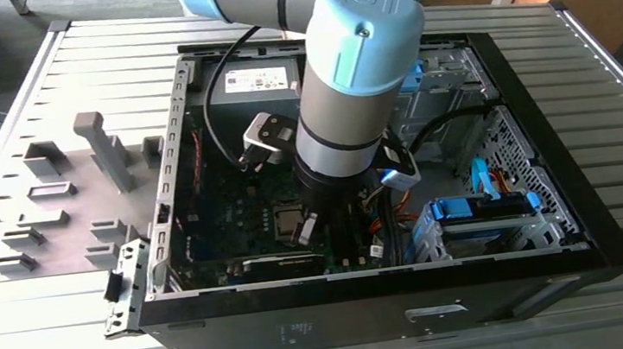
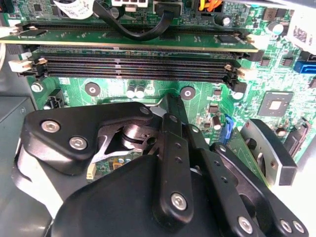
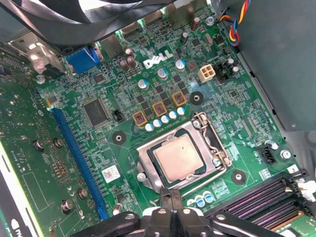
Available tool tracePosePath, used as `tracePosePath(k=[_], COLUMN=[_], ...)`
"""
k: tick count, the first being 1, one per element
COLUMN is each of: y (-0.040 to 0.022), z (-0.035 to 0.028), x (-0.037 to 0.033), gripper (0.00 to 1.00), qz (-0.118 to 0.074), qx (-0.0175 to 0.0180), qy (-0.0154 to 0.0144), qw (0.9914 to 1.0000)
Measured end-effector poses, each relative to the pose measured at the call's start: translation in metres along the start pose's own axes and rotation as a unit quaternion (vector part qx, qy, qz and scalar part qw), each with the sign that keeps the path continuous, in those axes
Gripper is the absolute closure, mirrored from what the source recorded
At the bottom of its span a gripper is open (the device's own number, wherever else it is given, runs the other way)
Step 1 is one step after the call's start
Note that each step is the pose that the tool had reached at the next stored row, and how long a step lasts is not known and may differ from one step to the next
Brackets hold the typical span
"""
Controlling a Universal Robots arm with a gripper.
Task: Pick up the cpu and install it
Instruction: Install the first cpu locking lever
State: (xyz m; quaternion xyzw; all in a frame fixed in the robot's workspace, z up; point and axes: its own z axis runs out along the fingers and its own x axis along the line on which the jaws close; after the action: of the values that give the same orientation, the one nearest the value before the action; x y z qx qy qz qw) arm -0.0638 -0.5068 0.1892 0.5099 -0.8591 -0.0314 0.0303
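**CPU seated in socket, gripper closed just above it**

- Arm reaches down into the open computer case, which lies on its side on a slatted metal table. Wrist is deep inside the case, over the green motherboard.
- Gripper: in the first wrist view the two black fingertips come together with no gap showing between them; nothing is held between them. In the second wrist view the black linkage bars are drawn in close to each other, which agrees with a closed hand.
- The cpu, silvery-tan metal top, lies flat inside the metal-framed socket, directly ahead of the fingertips and just beyond them. Whether the tips touch the socket frame's near edge cannot be told.
- Socket retention lever runs along the far side of the frame from the blue slot.
- Long blue expansion slot lies off to one side of the fingers; dark memory slots lie off to the other side, close to the hand.
- In the second wrist view, the memory slots run across beyond the gripper body, one holding a green memory module; a black cable loops over them.
- In the exterior view, grey holder blocks stand on the table outside the case, well apart from the hand. Grey power-supply box sits inside the case behind the arm.
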Motion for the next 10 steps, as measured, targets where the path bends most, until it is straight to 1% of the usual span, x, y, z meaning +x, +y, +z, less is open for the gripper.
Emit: tracePosePath(k=[2,4,5,6,8,10], y=[0.0000,0.0001,0.0003,0.0005,0.0008,0.0011], z=[0.0000,-0.0016,-0.0031,-0.0050,-0.0088,-0.0112], x=[0.0000,-0.0001,-0.0001,0.0000,0.0001,-0.0001], gripper=[0.89,0.89,0.89,0.89,0.89,0.89], qz=[0.000,0.000,0.000,-0.001,-0.001,-0.001], qx=[-0.0003,-0.0014,-0.0023,-0.0029,-0.0040,-0.0048], qy=[-0.0005,-0.0029,-0.0046,-0.0056,-0.0074,-0.0089], qw=[1.00000,0.99999,0.99999,0.99998,0.99996,0.99995])
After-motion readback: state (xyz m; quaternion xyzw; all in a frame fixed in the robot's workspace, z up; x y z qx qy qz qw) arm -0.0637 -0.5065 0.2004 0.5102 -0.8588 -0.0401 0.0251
